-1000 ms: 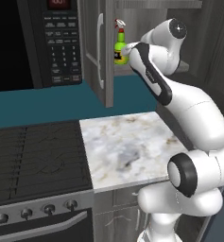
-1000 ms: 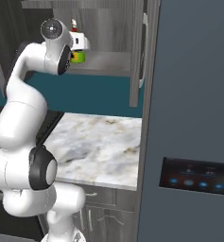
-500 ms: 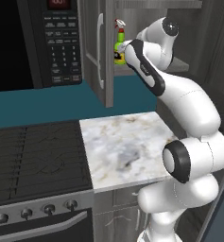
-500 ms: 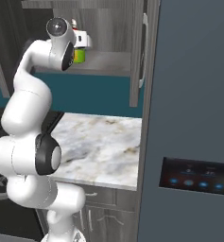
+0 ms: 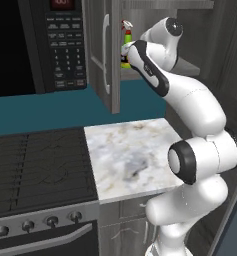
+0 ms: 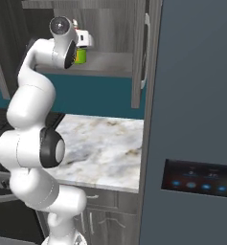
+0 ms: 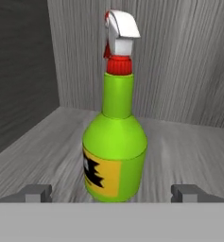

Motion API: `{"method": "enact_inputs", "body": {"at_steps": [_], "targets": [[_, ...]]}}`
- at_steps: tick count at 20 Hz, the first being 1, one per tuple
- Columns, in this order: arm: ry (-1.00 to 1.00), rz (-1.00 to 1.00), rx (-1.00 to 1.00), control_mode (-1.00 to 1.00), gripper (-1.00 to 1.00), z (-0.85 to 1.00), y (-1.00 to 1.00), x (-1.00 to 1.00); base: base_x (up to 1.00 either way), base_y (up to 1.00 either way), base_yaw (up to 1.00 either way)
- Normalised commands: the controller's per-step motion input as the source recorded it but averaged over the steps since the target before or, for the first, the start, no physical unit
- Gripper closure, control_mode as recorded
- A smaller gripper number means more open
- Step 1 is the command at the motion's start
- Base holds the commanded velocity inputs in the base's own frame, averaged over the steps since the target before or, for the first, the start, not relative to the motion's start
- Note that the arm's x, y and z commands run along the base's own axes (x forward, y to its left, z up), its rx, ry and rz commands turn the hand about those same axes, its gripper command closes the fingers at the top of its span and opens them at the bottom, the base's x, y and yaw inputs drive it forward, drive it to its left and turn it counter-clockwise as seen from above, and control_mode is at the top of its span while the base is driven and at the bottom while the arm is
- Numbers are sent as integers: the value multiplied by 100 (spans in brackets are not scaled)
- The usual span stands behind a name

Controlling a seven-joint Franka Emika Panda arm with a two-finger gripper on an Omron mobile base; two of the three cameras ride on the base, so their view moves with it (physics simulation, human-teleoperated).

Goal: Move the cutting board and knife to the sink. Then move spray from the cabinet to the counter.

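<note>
The spray (image 7: 114, 142), a bright green bottle with a red-and-white trigger nozzle, stands upright on the grey inner shelf (image 7: 189, 151) of the cabinet. My gripper (image 7: 111, 194) is open, one fingertip (image 7: 38, 193) to each side of the bottle's base, neither touching it. From the base, the spray (image 5: 125, 42) shows behind the open cabinet door (image 5: 102, 50), with my arm reaching up to it. The spray (image 6: 80, 56) peeks out green beside my white hand. The marble counter (image 5: 130, 155) lies below. The cutting board, knife and sink are out of view.
A black microwave (image 5: 35, 45) hangs left of the cabinet, above a black stovetop (image 5: 35, 165). The cabinet's right door (image 6: 139, 52) stands open next to a tall dark fridge (image 6: 196, 119). The cabinet's back and side walls close in around the bottle.
My arm has pushed the hand deeper into the cabinet, closer to the spray. The jaws stay open and the bottle has not moved.
</note>
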Motion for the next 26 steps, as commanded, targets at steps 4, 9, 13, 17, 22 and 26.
{"method": "enact_inputs", "body": {"at_steps": [4,9,13,17,22,26], "targets": [[0,0,0,-100,-100,-11,0,16,0,0,0],[0,0,0,-100,-100,-6,0,16,0,0,0],[0,0,0,-100,-100,0,0,17,0,0,0],[0,0,0,-100,-100,0,1,20,0,0,0],[0,0,0,-100,-100,0,1,13,0,0,0],[0,0,0,-100,-100,0,4,13,0,0,0]]}}
